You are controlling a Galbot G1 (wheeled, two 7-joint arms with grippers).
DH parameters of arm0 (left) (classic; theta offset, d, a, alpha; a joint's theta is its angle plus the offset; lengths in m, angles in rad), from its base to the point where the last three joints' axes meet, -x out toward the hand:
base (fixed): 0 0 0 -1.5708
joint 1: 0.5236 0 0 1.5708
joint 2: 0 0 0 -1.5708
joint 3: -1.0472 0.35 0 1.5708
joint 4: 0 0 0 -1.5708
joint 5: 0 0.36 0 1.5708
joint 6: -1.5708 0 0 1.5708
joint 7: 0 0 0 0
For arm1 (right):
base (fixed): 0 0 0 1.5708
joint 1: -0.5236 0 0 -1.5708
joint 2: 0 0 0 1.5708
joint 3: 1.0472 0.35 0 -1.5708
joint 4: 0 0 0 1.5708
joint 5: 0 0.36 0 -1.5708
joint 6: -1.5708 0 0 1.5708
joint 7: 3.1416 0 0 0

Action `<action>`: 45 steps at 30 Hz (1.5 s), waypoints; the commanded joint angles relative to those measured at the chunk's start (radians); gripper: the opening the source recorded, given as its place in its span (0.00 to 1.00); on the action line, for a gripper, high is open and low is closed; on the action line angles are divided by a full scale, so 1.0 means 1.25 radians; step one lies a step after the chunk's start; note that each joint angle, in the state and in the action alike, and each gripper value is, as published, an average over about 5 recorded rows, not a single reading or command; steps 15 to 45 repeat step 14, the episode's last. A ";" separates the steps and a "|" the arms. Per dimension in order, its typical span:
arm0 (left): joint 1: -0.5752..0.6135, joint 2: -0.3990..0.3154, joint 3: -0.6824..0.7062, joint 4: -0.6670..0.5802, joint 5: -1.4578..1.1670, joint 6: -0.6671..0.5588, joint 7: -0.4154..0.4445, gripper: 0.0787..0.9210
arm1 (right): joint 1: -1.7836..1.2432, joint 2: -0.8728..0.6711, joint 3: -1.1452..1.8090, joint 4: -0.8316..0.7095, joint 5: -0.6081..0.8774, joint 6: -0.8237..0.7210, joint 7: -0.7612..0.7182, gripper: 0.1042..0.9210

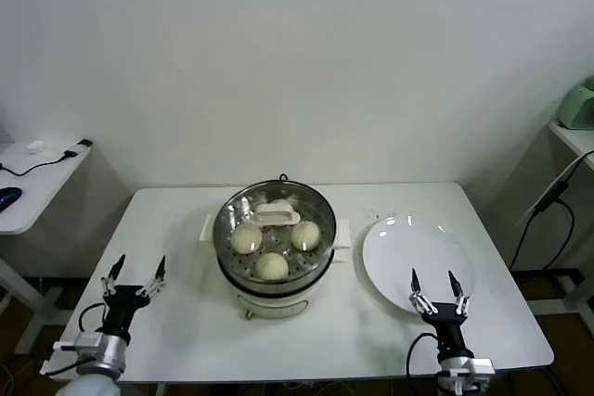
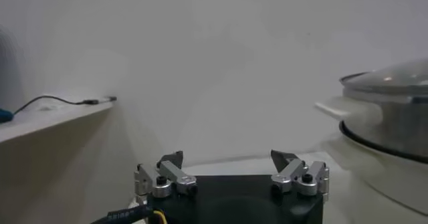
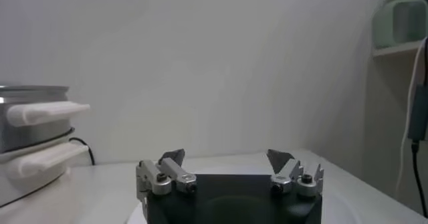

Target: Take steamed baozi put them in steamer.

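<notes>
**Baozi in the steamer, both arms idle**

Four steamed baozi sat inside the steamer at the middle of the white table, under a round glass lid with a cream handle. A bare white plate lay just right of it. The left gripper hovered at the table's near left edge, fingers spread and holding nothing. The right gripper hung over the plate's near rim, likewise spread wide.
</notes>
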 commanded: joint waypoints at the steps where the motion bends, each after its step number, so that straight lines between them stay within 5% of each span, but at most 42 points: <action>1: 0.017 0.006 0.021 0.030 -0.023 -0.047 0.007 0.88 | -0.007 -0.001 -0.001 0.000 0.007 -0.004 -0.001 0.88; 45: 0.025 -0.003 0.045 0.019 0.000 -0.054 0.008 0.88 | -0.008 0.001 -0.004 0.003 0.007 -0.004 -0.001 0.88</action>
